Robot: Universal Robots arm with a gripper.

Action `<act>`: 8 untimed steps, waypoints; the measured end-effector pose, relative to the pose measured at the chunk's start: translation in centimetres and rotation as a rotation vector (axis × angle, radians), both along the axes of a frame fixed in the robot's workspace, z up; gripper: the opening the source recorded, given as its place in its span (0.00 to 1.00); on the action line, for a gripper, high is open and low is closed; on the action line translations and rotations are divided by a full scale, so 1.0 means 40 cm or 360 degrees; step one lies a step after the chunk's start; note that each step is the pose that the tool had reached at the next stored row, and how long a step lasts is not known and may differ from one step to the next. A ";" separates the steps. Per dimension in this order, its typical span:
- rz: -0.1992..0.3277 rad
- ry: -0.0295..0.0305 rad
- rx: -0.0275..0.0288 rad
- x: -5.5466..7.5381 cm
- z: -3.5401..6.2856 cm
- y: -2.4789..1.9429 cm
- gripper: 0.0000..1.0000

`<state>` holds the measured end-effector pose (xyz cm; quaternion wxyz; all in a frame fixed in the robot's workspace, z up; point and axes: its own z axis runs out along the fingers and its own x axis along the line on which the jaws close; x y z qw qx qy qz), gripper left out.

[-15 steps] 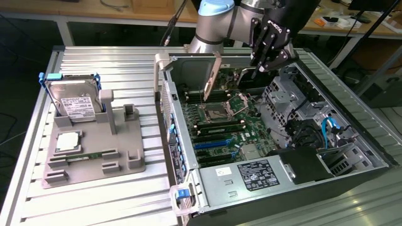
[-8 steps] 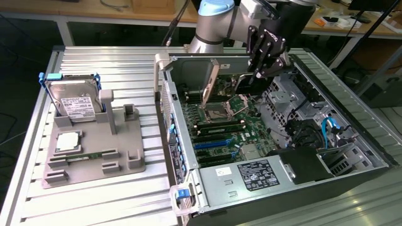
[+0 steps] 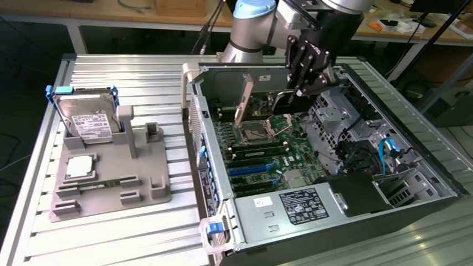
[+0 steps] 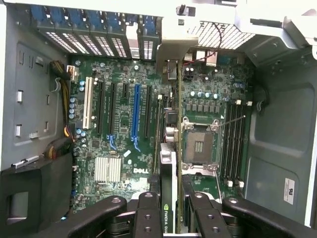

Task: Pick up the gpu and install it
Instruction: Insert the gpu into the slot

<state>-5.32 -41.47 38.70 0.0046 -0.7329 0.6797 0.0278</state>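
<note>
My gripper (image 3: 297,98) hangs inside the open computer case (image 3: 414,127), above the motherboard (image 3: 270,158), and is shut on the gpu (image 3: 275,103). In the wrist view the gpu (image 4: 168,163) is a thin dark card seen edge-on between my fingers (image 4: 148,213), with its metal bracket toward the case's rear wall. It is held clear of the board, beside the processor socket (image 4: 199,144) and off to one side of the long blue slot (image 4: 137,116). My gripper (image 4: 168,210) clamps the card's near end.
A grey holder tray (image 3: 111,188) on the slatted table at the exterior view's left carries a silver hard drive (image 3: 85,119), a processor chip (image 3: 80,165) and a green memory stick (image 3: 99,183). The power supply (image 3: 296,208), cables (image 3: 384,149) and case walls crowd the board.
</note>
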 end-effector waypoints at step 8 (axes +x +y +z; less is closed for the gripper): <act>0.0000 -0.00090 0.00065 -0.011 -0.020 -0.022 0.27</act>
